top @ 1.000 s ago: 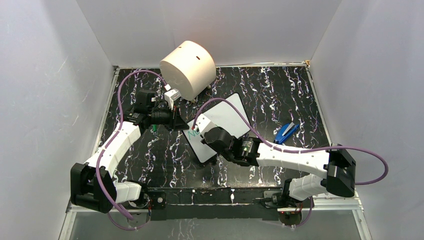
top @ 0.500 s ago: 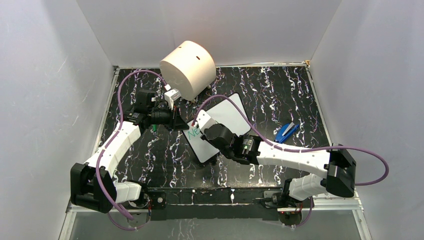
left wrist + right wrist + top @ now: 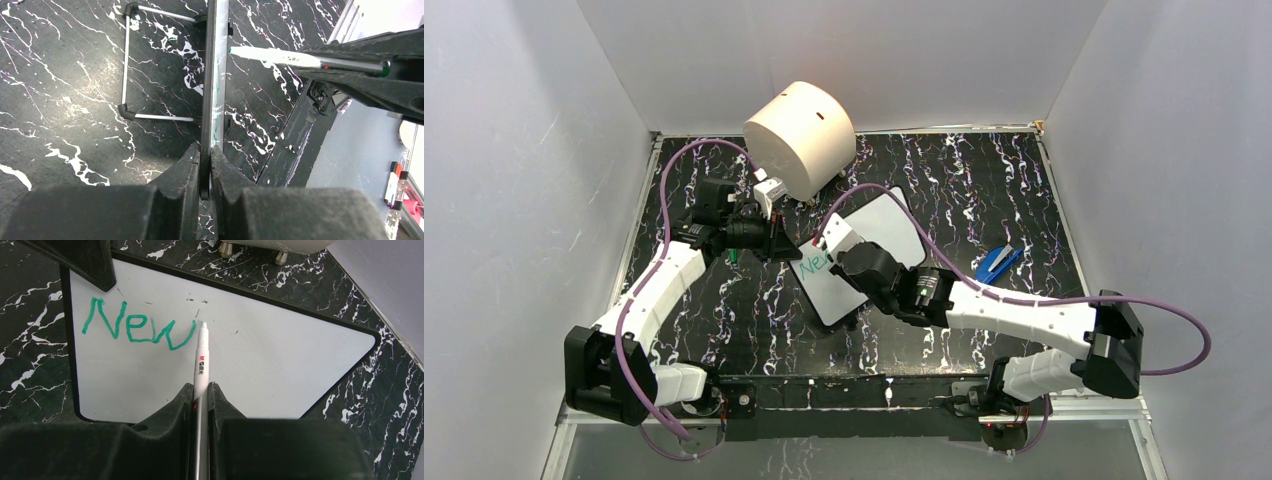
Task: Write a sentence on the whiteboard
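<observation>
Right gripper (image 3: 201,390): clenched on the barrel of a white marker (image 3: 201,357). One finger presses each side, and the barrel runs straight out ahead between them.
Marker tip: points at the board face just right of the last green stroke. In the left wrist view it sits right at the writing side; whether it touches cannot be told.
Sentence (image 3: 134,326): one green word, "New", in slightly slanted hand lettering. It lies near the board corner held by the other arm.
Whiteboard (image 3: 290,357): white face, thin black rim, rounded corners. It is in the middle of the table between the two grippers and appears propped at a tilt. A few small dark specks mark the face beside the lettering.
Left gripper (image 3: 206,156): clenched on the whiteboard rim. The board appears edge-on, running away from between the two fingers. In the right wrist view one dark finger overlaps the corner nearest the "N".
Wire stand (image 3: 125,60): two silver rods run out from the back of the board to a crossbar with black elbows.
Table (image 3: 984,180): black surface with white marble veining.
Cream cylinder (image 3: 799,125): large and tilted, at the far edge of the table beyond the left gripper. Its small metal feet are near the far edge of the board.
Blue item (image 3: 996,262): small, lying on the table to the right of the board and apart from it. What it is cannot be told.
</observation>
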Controlling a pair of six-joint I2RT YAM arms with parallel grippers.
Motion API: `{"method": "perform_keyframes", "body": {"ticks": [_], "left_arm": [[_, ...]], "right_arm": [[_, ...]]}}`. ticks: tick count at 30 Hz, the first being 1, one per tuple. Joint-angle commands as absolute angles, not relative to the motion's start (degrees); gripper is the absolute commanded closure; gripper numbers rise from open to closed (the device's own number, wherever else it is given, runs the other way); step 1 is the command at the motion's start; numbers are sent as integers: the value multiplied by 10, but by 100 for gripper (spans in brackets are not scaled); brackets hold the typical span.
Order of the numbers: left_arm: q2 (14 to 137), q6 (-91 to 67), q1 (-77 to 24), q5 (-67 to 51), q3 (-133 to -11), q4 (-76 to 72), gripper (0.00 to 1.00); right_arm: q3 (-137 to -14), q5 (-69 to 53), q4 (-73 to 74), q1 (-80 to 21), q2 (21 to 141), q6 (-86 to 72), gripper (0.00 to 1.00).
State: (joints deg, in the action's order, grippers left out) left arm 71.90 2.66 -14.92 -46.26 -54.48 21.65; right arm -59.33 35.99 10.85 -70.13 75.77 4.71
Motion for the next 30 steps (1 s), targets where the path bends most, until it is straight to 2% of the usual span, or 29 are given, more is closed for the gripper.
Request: {"method": "perform_keyframes", "body": {"ticks": [1,17,30], "left_arm": [[734,60,-154,-412,-557,260,100],[748,71,-155,-391,-587,287,100],[746,76,-154,-395,-577,284,100]], "right_arm": [[-604,368,114,-691,722,38,100],[-566,349,113,-664,682,29,100],[-560,312,143,-688,685,-28,100]]}}
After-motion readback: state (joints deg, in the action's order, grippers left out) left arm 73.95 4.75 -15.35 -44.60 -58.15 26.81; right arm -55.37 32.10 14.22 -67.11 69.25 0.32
